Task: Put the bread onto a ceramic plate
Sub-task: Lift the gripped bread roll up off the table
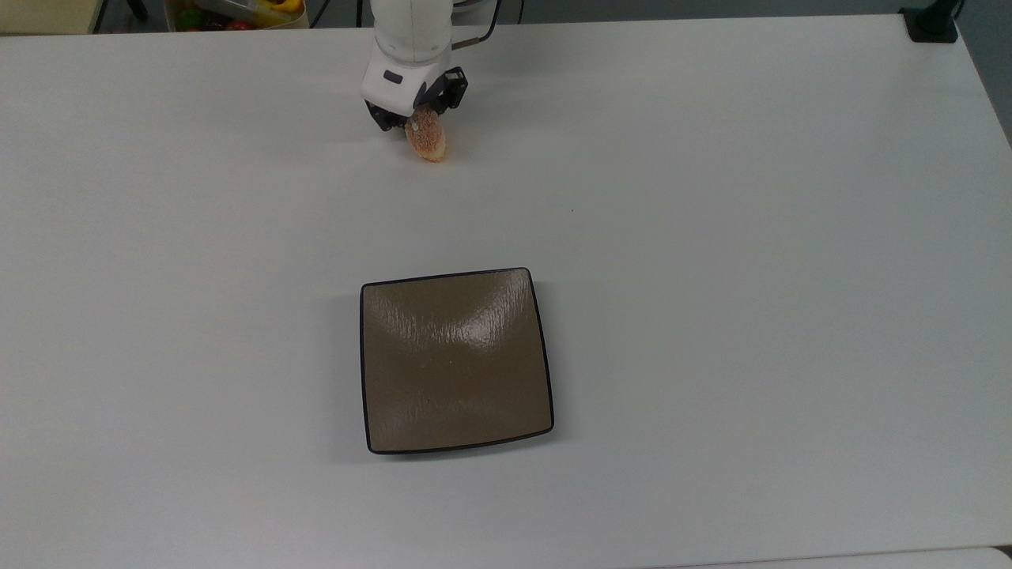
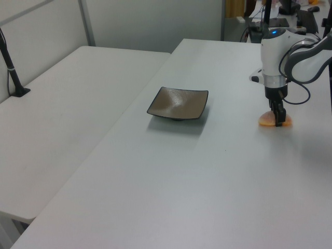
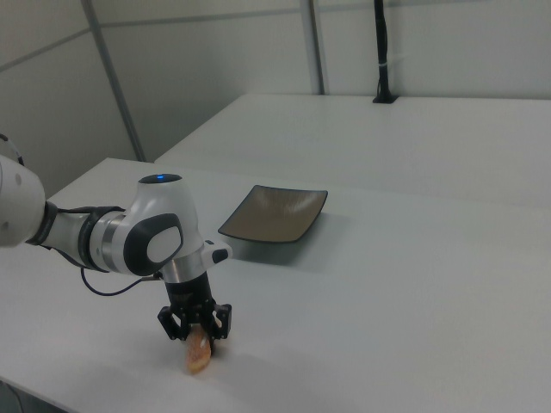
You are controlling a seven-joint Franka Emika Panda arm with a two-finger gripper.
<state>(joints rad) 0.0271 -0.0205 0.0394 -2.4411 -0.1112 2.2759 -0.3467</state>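
1. Gripping bread [image 1: 428, 141] w/ pincer [image 1: 417, 120] — fingers closed in on the roll's far end, near the bench's far edge in top view.
2. Sitting low: bread looks to be touching white bench [image 1: 711, 237], orange-pink, grainy crust, small white mark on top by the fingers.
3. Seen from left view: pincer [image 2: 279, 118] pointing straight down, dark finger across front of bread [image 2: 267, 121], roll poking out either side.
4. Seen from right view: pincer [image 3: 199, 331] clamped round upper part of bread [image 3: 200, 357], lower end sticking out below twd the camera.
5. Resting well apart from bread: ceramic plate [image 1: 455, 359], square, glossy brown, dark rim, nothing on it; nearer the camera than the roll in top view.
6. Same plate in left view [image 2: 179, 103], to the left view's left of the pincer; in right view [image 3: 274, 213], beyond the arm and to the right view's right.
7. Spotted at top view's upper left, off the bench: container w/ colourful items [image 1: 237, 12].
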